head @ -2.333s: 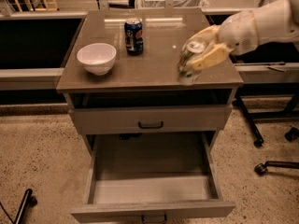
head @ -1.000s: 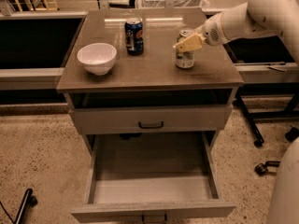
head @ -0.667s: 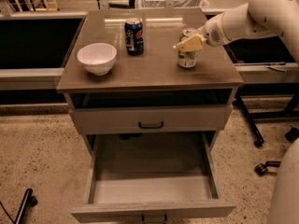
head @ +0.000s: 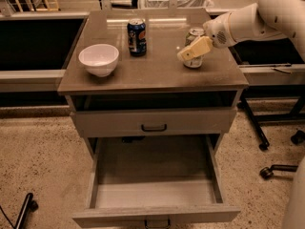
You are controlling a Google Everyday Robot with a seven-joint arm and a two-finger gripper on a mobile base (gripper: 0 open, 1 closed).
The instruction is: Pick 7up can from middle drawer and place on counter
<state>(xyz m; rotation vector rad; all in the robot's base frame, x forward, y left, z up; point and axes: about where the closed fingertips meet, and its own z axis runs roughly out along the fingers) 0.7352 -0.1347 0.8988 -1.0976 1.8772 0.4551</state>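
Against the view from a little over two seconds back, the 7up can point(head: 195, 32) is no longer tilted in the air over the right edge of the counter point(head: 157, 73). It now stands upright on the counter's right half, its base on the glossy top and its silver lid facing up. Compared with the view under a second ago, almost nothing differs: can, arm and the other things sit where they did.

The end effector point(head: 193, 50) is at the can, its tan tip lying across the front of the can's body so that only the lid and the bottom rim show. Whether it clamps the can or merely rests beside it I cannot tell — the far side is hidden. The white arm point(head: 248, 23) reaches in from the upper right.

Counted, the counter carries two cans and one bowl: the 7up can at the right, a dark blue can point(head: 137, 36) upright near the back middle, well apart from it, and a white bowl point(head: 98, 58) at the left front.

Below, two drawers show — one grey drawer front point(head: 114, 122) with a black bar handle, pushed in, and under it the middle drawer point(head: 155, 213), pulled far out with its flat grey floor in view.
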